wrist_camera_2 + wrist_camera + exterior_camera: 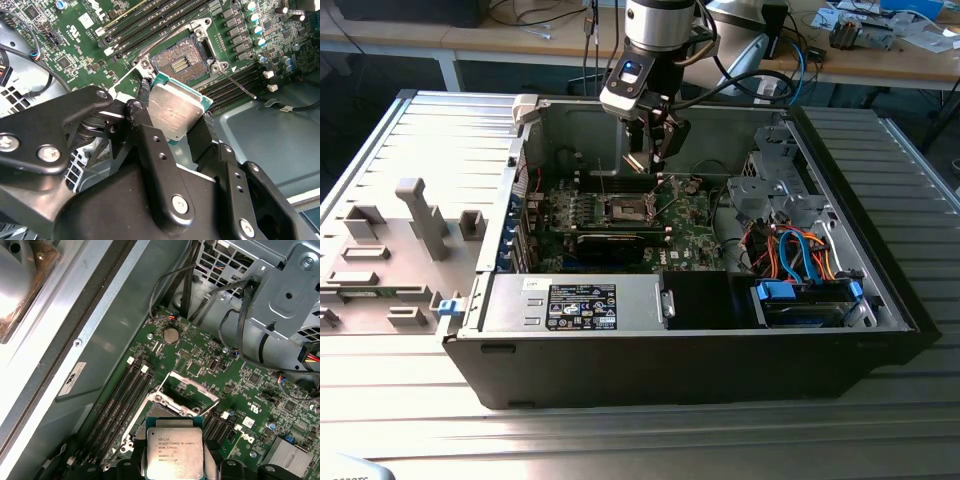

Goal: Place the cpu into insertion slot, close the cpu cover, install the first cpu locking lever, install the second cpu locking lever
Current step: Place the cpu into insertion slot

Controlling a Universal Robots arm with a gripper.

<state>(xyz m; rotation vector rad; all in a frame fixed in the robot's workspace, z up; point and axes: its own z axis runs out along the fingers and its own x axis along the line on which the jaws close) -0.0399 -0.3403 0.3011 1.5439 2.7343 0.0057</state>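
Claw [176, 103] clamped on the cpu [173, 112] — hovering above the open insertion slot [181, 61].

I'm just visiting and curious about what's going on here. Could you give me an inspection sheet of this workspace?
Surface: ribbed grey metal table carrying an open computer case.
Job's things: cpu held just off the empty insertion slot; cpu cover raised open.
Clutter: grey fixture blocks on the exterior view's left.
Gripper: shut on the cpu's edges.
Cables: orange and blue ones inside the case.
Surroundings: cluttered wooden benches behind.
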